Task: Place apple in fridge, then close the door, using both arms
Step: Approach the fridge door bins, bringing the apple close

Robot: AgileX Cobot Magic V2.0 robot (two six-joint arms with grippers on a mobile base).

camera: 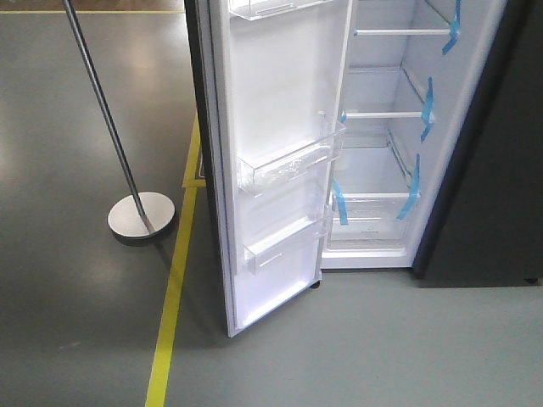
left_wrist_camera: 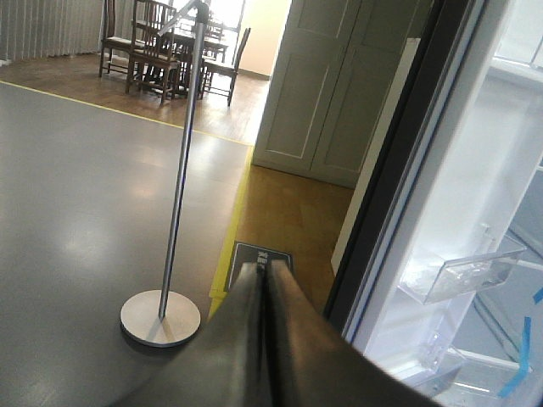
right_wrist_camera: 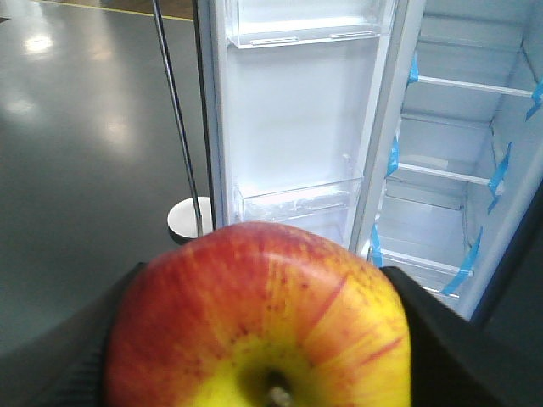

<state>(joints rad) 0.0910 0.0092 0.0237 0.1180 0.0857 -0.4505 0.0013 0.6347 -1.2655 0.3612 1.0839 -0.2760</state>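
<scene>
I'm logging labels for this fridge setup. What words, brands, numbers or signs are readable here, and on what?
No readable text: the fridge, its door, the blue tape strips and the apple show no writing.
Dark floor plate beside the yellow line: pale marks, too blurred to read.

Red-yellow apple [right_wrist_camera: 259,314] clamped in the right claw [right_wrist_camera: 265,348], open fridge [right_wrist_camera: 458,127] behind, door [right_wrist_camera: 297,119] standing wide, blue tape [right_wrist_camera: 499,170] on shelves [right_wrist_camera: 441,174]

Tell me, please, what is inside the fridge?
Bare white shelves and blue tape strips; the apple is outside, in the right jaws. The door covers the fridge's left edge.
</scene>
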